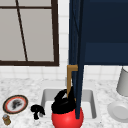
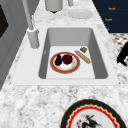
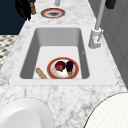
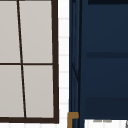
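Brown handle (image 1: 69,75): L-shaped bar on the edge of the dark blue cabinet door (image 1: 79,62). It runs vertically, and the right hand (image 1: 63,101) has its fingers (image 1: 71,93) curled round the lower end. The door is swung open, edge-on to the front view, just right of those fingers.

Red ball (image 1: 67,119): glossy, directly under the same fingers and looks to be touching them; contact not certain.

Patterned plate (image 1: 15,104): red-and-black rim, dark motif, flat on the counter, near the left hand (image 1: 37,110) on its left.

Brown jar (image 1: 6,119): small and upright, further left, below the plate.
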Robot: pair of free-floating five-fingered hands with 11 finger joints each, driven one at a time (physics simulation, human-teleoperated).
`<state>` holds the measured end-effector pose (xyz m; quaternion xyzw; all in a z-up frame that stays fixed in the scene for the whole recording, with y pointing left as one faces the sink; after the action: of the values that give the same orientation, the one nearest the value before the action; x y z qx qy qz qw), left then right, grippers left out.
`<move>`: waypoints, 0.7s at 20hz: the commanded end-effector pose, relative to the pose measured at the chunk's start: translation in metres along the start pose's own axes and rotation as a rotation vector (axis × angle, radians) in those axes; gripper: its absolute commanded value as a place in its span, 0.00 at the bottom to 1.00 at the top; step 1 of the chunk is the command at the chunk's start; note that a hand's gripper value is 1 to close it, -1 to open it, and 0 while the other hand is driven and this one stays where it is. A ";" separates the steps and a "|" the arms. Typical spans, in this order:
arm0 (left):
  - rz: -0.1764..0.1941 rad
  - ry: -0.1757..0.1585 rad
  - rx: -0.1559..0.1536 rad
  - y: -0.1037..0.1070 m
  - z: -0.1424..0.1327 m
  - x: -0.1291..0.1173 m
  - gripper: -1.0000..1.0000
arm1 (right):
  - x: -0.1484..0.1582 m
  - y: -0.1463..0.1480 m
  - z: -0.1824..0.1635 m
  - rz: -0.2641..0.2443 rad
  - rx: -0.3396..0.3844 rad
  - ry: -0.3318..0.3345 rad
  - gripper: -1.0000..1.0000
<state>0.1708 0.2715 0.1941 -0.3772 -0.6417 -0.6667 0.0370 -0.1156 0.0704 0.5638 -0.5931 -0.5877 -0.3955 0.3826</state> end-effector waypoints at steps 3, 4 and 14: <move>0.000 0.000 0.000 0.000 0.000 0.000 0.50 | -0.013 -0.012 0.045 0.021 -0.071 -0.011 1.00; 0.000 0.000 0.000 0.000 0.000 0.000 0.50 | -0.010 -0.011 0.054 0.019 -0.079 -0.015 1.00; 0.000 0.000 0.000 0.000 0.000 0.000 0.50 | 0.019 -0.008 0.090 -0.071 -0.153 -0.042 0.00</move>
<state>0.1708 0.2715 0.1941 -0.3772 -0.6417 -0.6667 0.0370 -0.0997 0.1605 0.5531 -0.6090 -0.5905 -0.4063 0.3397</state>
